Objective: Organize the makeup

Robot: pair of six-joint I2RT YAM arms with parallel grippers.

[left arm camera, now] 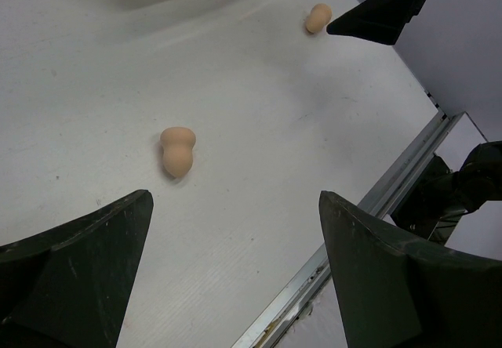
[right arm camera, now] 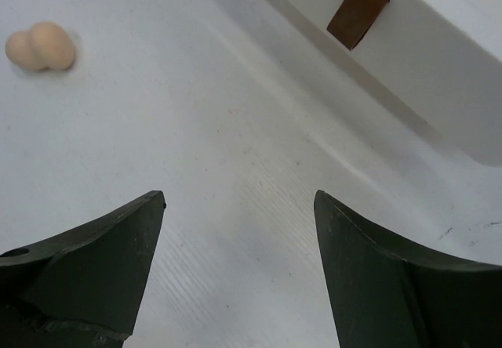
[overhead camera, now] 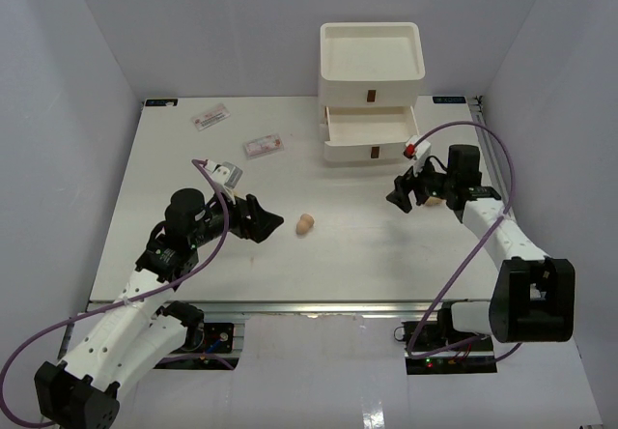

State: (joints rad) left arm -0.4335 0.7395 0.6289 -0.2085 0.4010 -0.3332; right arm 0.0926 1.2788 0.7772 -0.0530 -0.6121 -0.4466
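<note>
Peach sponge (left arm camera: 177, 151) is lying on the bench (overhead camera: 193, 255) just ahead of the left gripper (left arm camera: 234, 207), slightly left of its centreline. Its long axis is running along the approach, across the closing line. The left gripper is standing wide and empty, and is sitting nearer than the right gripper (right arm camera: 239, 199), which is likewise gaping empty. Counting two sponges, with the second sponge (left arm camera: 318, 17) lying beside the right gripper, and two flat packets (overhead camera: 262, 145) lying well apart from both.

Table (overhead camera: 386, 255): sponge (overhead camera: 305, 224), packets (overhead camera: 263, 145), drawer box (overhead camera: 372, 91)
</note>
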